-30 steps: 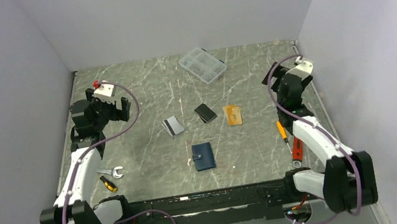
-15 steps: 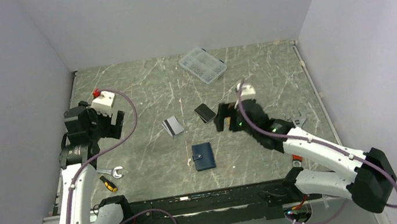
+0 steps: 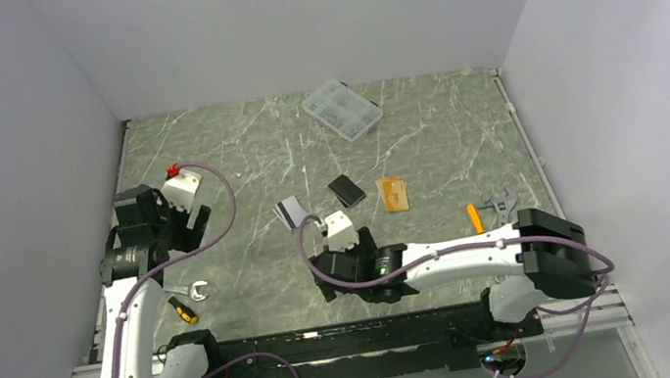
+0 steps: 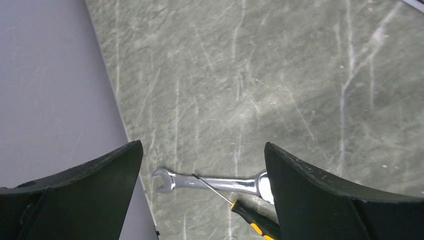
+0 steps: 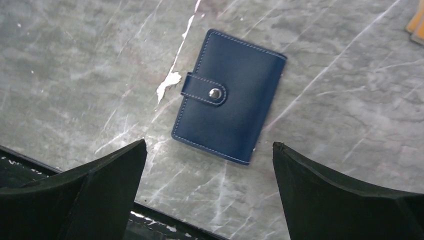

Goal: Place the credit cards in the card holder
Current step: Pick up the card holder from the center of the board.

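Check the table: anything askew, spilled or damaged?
Nothing spilled or damaged. The card holder lies flat, snapped shut. The credit cards lie in three loose, skewed groups. One oddity: a screwdriver lies across a wrench by the left edge.

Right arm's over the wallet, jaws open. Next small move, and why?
Probably lower the right gripper onto the card holder to grasp it: jaws open directly above, the holder lies shut with its tab snapped, and the credit cards lie loose on the table.

I see a clear compartment box (image 3: pixel 342 111) far back on the marble counter (image 3: pixel 236 144) — on the left a silver wrench (image 3: pixel 189 290) crossed by a yellow-black screwdriver (image 3: pixel 182 310), on the right another wrench (image 3: pixel 496 203) beside an orange screwdriver (image 3: pixel 475 219).
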{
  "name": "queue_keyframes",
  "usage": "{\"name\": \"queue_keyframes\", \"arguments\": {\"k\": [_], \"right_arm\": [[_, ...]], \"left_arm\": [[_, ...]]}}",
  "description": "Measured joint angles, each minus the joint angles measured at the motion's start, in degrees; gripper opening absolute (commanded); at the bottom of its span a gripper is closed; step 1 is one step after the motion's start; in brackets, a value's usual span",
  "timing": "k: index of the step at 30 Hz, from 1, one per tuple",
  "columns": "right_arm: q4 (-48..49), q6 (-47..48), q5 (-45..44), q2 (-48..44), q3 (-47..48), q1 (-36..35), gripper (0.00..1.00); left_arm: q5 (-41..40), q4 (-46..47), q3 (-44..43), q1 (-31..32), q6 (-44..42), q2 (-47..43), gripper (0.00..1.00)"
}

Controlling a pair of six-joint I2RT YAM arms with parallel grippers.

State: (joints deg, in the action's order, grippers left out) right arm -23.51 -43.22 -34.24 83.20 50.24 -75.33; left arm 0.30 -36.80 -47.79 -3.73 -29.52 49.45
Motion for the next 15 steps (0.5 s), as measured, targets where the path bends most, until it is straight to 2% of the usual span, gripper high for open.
{"name": "queue_keyframes", "arguments": {"k": [4, 8, 15], "right_arm": [[0.0, -1.5, -0.3, 3.9, 0.7, -1.7, 0.99], [1.8, -2.1, 0.4, 5.4, -0.2, -0.8, 0.93], [10.6, -2.3, 8.0, -3.0, -10.4, 7.2, 0.83]], "left_arm": [[4.5, -2.6, -0.5, 0.2, 0.4, 0.3, 0.99], [10.2, -6.1, -3.7, 2.1, 1.8, 4.0, 0.99], [18.8, -7.0, -4.3, 13.0, 7.2, 8.6, 0.99]]}}
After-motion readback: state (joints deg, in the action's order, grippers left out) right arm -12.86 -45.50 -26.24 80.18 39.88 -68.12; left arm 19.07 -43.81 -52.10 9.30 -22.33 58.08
